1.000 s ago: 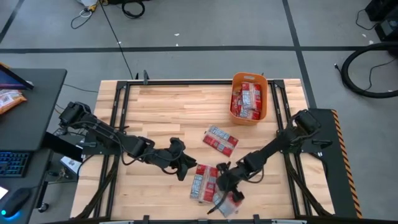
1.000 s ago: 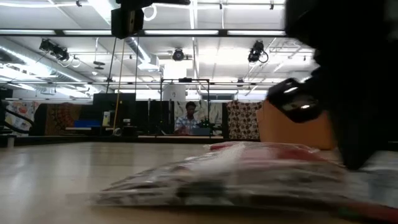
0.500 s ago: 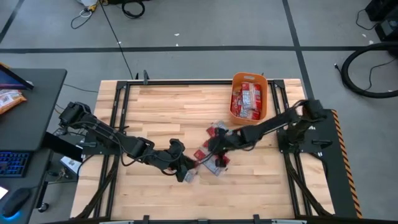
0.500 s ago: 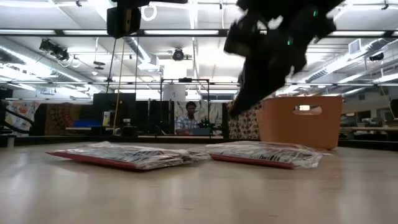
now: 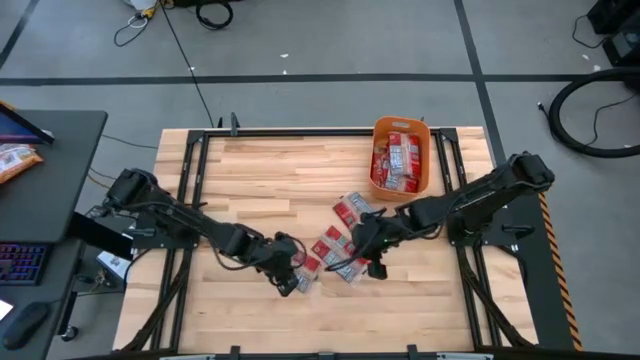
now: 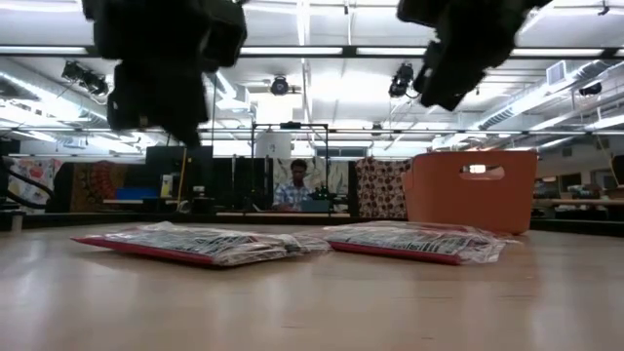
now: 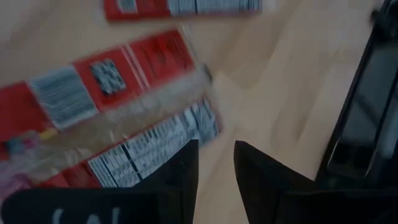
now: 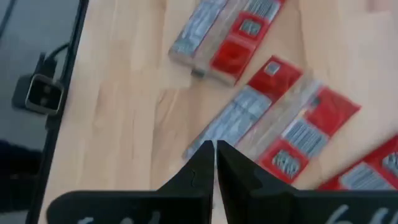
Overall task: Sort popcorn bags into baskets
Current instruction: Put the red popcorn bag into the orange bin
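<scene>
Popcorn bags lie loose mid-table, more inside orange basket at far edge. Left gripper fingers slightly apart, empty, above bags. Right gripper fingers closed, empty, beside bags.

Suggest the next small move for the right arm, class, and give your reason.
Probably open the right pincer and lower it onto a popcorn bag beneath it: its fingers are shut on nothing, bags lie loose on the table, and the orange basket is not yet full.
</scene>
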You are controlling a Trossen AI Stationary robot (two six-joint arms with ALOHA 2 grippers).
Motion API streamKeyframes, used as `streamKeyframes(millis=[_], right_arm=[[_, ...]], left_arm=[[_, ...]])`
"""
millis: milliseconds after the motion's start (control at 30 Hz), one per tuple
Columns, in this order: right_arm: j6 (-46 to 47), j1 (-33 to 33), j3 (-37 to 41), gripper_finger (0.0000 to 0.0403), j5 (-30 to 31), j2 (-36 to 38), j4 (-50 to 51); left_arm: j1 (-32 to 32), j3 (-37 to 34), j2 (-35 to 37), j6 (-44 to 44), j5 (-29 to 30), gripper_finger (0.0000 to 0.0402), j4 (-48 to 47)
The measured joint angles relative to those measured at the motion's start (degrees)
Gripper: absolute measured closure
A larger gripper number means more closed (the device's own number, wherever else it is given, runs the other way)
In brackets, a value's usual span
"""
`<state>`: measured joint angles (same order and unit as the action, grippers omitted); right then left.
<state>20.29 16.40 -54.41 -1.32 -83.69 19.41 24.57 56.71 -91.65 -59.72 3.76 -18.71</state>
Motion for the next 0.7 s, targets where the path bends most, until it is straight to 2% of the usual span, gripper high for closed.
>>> streamKeyframes(millis=[133, 433, 600, 700], right_arm=[[0.16, 1.04, 0.0, 0.0382, 0.02, 1.92, 4.68], [4.21, 1.47, -0.02, 0.0383, 0.17, 2.56, 6.06], [4.15, 1.49, -0.02, 0.0383, 0.19, 2.45, 6.13], [3.35, 1.18, -0.02, 0.0383, -0.1, 2.45, 6.68]], left_arm=[[0.88, 0.02, -1.76, 9.57, -1.68, 0.0294, -0.02], [4.77, 0.0, -2.21, 25.43, 8.15, 0.0294, -11.04], [4.53, 0.0, -2.21, 26.86, 15.5, 0.0294, -14.26], [2.35, 0.0, -2.19, 26.53, 15.74, 0.0294, -13.96]])
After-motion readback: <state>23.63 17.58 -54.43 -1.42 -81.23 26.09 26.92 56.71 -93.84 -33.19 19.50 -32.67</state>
